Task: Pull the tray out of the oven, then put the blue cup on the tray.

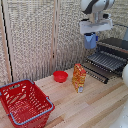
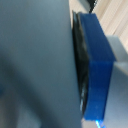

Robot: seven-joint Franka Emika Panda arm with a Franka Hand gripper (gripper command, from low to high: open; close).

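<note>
Up in the top right of the exterior view, the gripper point(image 1: 90, 36) hangs in the air with the blue cup point(image 1: 90, 41) clamped between its fingers, well above the wooden table point(image 1: 95, 107). Just below and to the right of the cup, at the right edge of the frame, sits the oven point(image 1: 118, 45), its door point(image 1: 96, 72) folded down toward the table. The tray point(image 1: 106, 60) is drawn out of the oven, its dark parallel bars lying flat over the open door, and the cup is clear of it, not touching.

Mid-frame, an orange bag point(image 1: 79, 77) stands upright on the table, with a shallow red bowl point(image 1: 60, 76) just to its left. In the lower left corner sits a red basket point(image 1: 25, 104) with a blue-grey rim.

The wrist view is nearly filled: a blurred grey-blue cup wall on the left, and a bright blue finger pad point(image 2: 99, 70) pressed against it, a dark strip between them.
</note>
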